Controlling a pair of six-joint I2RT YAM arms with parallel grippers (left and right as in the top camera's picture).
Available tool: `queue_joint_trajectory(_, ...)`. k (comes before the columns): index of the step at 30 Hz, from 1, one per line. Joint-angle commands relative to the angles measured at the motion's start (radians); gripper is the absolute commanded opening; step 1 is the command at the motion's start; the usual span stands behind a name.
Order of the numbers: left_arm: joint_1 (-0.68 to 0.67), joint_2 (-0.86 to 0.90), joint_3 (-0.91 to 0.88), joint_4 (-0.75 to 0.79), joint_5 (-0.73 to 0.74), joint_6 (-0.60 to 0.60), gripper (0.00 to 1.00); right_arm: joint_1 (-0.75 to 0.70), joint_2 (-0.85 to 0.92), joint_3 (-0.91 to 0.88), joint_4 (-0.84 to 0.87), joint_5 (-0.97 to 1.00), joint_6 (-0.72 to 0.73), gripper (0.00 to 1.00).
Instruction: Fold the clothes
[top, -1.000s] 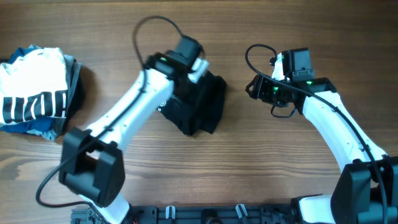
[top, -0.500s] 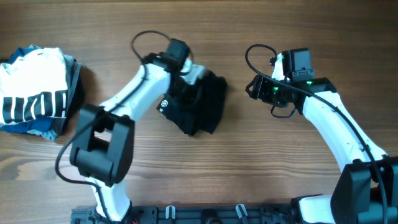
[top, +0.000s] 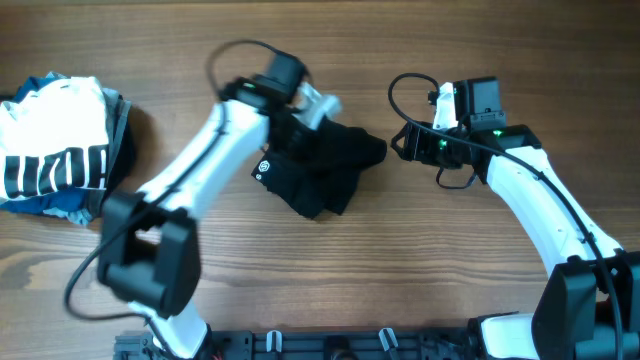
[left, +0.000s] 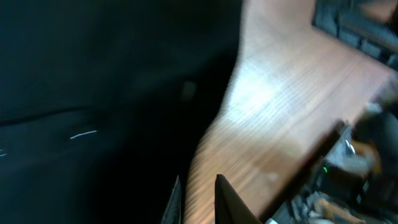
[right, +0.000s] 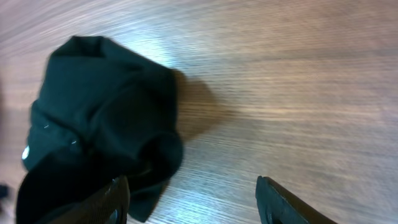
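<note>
T-shirt: plain black; small white logo print noted. Bench: mid-brown wood, darker grain streaks. Striped garment: white w/ black stripes. Other garment: blue. L arm, R arm: white shells, black joints; green LED recorded on R.

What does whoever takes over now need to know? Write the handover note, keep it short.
Left gripper: at the black T-shirt's far edge. The wrist view is blurred, so I cannot tell whether the nearly shut gripper is holding fabric.
Right gripper: open, empty, over bare table just right of the shirt.
Shirt: bunched in a lump mid-table, white logo showing on its left side.
Done: no neat fold visible.
Left: spread it flat, then fold it. Leave the striped pile at the table's left edge alone.
</note>
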Motion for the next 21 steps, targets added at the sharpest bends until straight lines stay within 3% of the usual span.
queue_joint_trajectory(1,0.064,-0.048,0.019,-0.025,-0.164,0.010,0.06,0.000,-0.017,0.015,0.021,-0.080,-0.071,0.65)
queue_joint_trajectory(6,0.027,0.014,-0.069,0.010,-0.140,0.002,0.04,0.000,-0.017,0.015,0.029,-0.080,-0.049,0.65)
queue_joint_trajectory(9,-0.058,0.058,-0.126,0.088,0.039,-0.017,0.04,0.000,-0.017,0.015,0.031,-0.080,-0.049,0.65)
queue_joint_trajectory(11,-0.132,0.064,-0.126,0.126,0.078,-0.017,0.04,0.000,-0.017,0.015,0.035,-0.080,-0.048,0.65)
queue_joint_trajectory(14,-0.180,0.055,-0.087,0.117,0.048,-0.017,0.04,0.000,-0.017,0.015,0.040,-0.080,-0.045,0.65)
queue_joint_trajectory(17,-0.131,0.016,0.021,0.014,-0.057,-0.016,0.04,0.003,-0.017,0.014,0.039,-0.115,-0.093,0.61)
queue_joint_trajectory(19,-0.082,-0.012,0.064,-0.029,-0.158,-0.016,0.11,0.021,-0.017,0.014,0.045,-0.190,-0.198,0.52)
queue_joint_trajectory(21,-0.025,-0.035,0.071,-0.032,-0.254,-0.016,0.40,0.055,-0.016,0.013,0.055,-0.212,-0.261,0.48)
